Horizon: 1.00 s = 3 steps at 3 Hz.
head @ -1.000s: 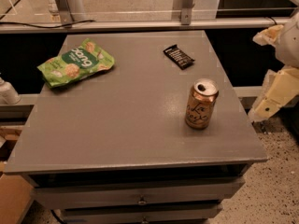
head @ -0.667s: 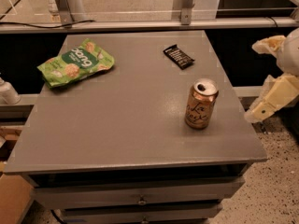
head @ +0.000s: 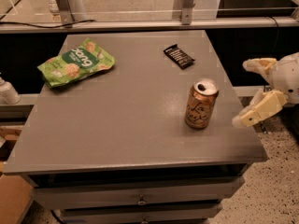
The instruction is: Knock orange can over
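The orange can [head: 201, 103] stands upright on the grey table [head: 131, 115], toward its right side, with dark script on its side and a silver top. My gripper [head: 248, 91] is at the right edge of the view, just off the table's right edge and level with the can. Its two cream fingers [head: 257, 109] are spread apart and hold nothing. The gripper is a short gap to the right of the can and does not touch it.
A green snack bag [head: 76, 62] lies at the table's back left. A flat black wrapped bar [head: 179, 56] lies at the back, behind the can. Drawers [head: 140, 197] sit under the tabletop. A metal rail [head: 149, 24] runs behind the table.
My gripper has moved left, closer to the can and the table's right edge. The can, bag and bar have not moved.
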Each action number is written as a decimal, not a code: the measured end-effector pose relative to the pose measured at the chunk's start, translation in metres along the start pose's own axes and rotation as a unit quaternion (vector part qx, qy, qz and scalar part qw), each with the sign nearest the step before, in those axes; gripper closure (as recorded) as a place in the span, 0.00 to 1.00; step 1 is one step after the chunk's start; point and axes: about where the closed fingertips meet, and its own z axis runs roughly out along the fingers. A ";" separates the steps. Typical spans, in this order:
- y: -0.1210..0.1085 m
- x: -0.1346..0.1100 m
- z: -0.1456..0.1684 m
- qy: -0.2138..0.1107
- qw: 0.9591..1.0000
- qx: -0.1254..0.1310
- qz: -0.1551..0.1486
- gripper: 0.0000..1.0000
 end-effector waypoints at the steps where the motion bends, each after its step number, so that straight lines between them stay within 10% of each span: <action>1: 0.003 0.008 0.020 -0.062 0.998 -0.019 0.023 0.00; 3: 0.016 0.012 0.055 -0.161 0.985 -0.052 0.043 0.00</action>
